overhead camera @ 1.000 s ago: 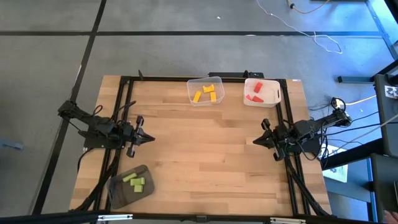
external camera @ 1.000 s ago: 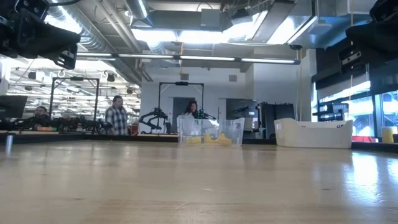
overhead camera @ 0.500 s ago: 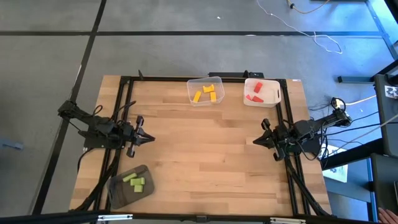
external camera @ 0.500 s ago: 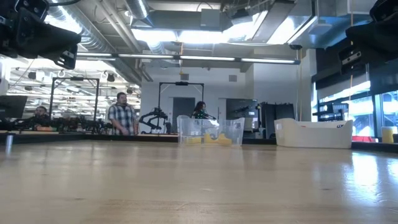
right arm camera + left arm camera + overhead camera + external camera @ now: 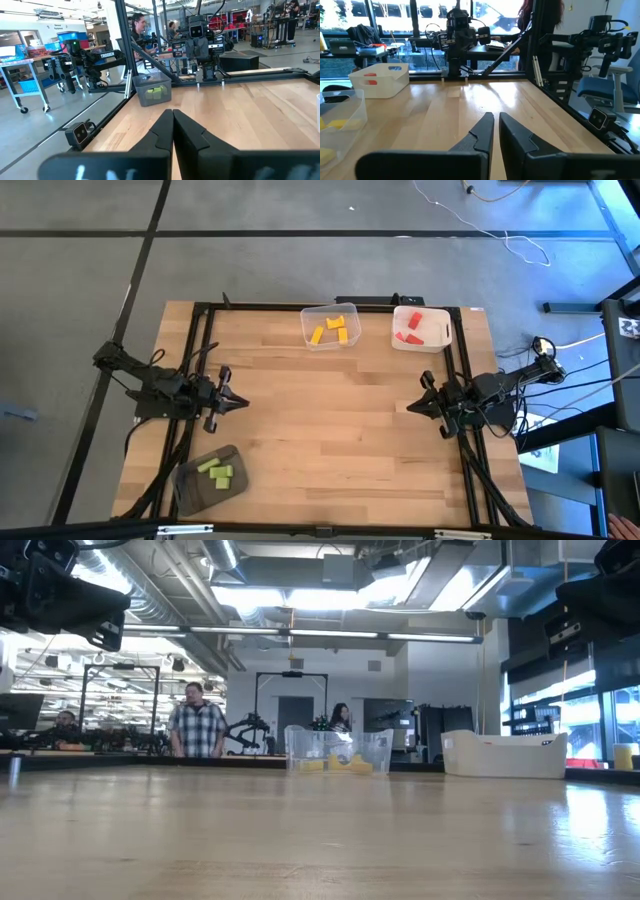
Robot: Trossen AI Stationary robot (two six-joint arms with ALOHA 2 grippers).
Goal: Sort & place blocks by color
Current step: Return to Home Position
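Note:
The blocks lie in three bins. Yellow blocks (image 5: 331, 328) lie in a clear bin (image 5: 312, 315) at the far edge. Red blocks (image 5: 412, 328) lie in a white bin (image 5: 440, 340) to its right. Green blocks (image 5: 215, 471) lie in a dark grey bin (image 5: 190, 485) at the near left. My left gripper (image 5: 243, 401) hovers shut and level at the table's left side, pointing right. My right gripper (image 5: 408, 407) hovers shut and level at the right side, pointing left. Nothing is between the fingers of either gripper (image 5: 496, 119) (image 5: 172, 114).
A black frame (image 5: 200, 360) runs along the table's left, right and far edges. The wooden table top (image 5: 330, 420) stretches between the two grippers. In the low view, people stand in the room beyond the table (image 5: 198, 725).
Neither arm nor any block has moved. A person in the room beyond the table has walked toward the clear bin's side of the low view.

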